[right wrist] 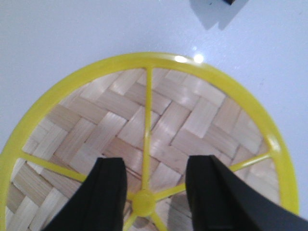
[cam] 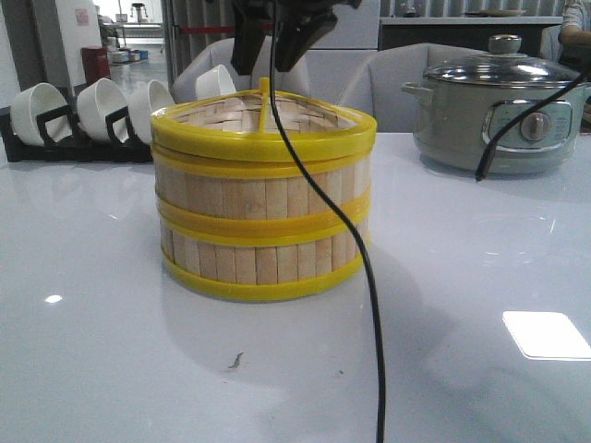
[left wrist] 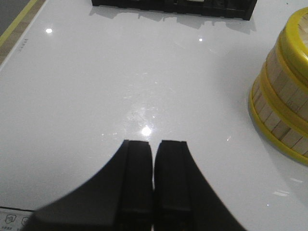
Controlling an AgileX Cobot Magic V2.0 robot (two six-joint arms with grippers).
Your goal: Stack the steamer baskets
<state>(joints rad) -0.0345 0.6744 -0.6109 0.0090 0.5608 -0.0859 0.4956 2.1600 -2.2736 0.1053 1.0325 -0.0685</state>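
Two round steamer baskets of pale vertical wooden slats with yellow rims (cam: 263,226) stacked one on the other, standing near the middle of the glossy white tabletop (cam: 480,277). Capped by a woven pale-wood lid with a yellow rim and yellow spokes (cam: 263,118), sitting level on the upper tier.

Directly above the lid, the right gripper (cam: 272,51), black, pointing down, fingers (right wrist: 106,192) spread apart and holding nothing. From the right wrist view, straddling the small yellow knob at the lid's hub (right wrist: 143,202), one finger to each side; contact with the lid not clear. A black cable (cam: 351,240) hanging down in front of the stack in the front view.

Off to the stack's left, the left gripper (left wrist: 154,183) low over bare tabletop, its black fingers (left wrist: 137,178) pressed nearly together with only a thin slit between, nothing held. Stack seen at the edge of that view, well apart from those fingers.

Behind, along the far left, a black rack (cam: 74,134) holding white ceramic bowls tipped on edge (cam: 102,106). At the far right, a grey electric pot with a glass lid (cam: 499,115), apart from the stack.
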